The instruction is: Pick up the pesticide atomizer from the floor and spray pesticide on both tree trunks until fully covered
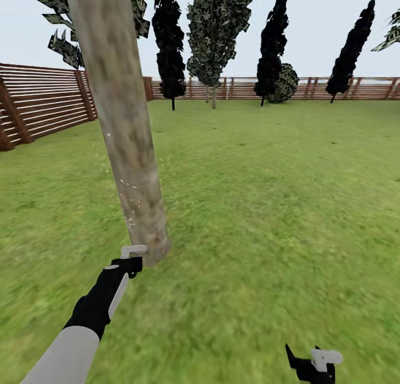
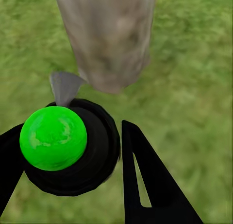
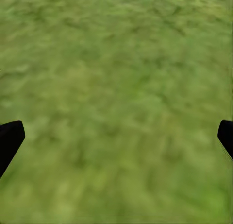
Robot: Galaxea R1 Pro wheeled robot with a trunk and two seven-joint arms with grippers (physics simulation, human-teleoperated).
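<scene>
Trunk (image 1: 125,129) of mottled grey-brown bark.

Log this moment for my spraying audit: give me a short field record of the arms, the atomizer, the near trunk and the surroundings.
left gripper: shut on the atomizer, which has a green top, black body and grey nozzle
nozzle aim: toward the base of the tree trunk
spray: faint pale specks on and beside the trunk in the head view
right gripper: open, nothing held, over the lawn
background: wooden fence, further trees along it
</scene>
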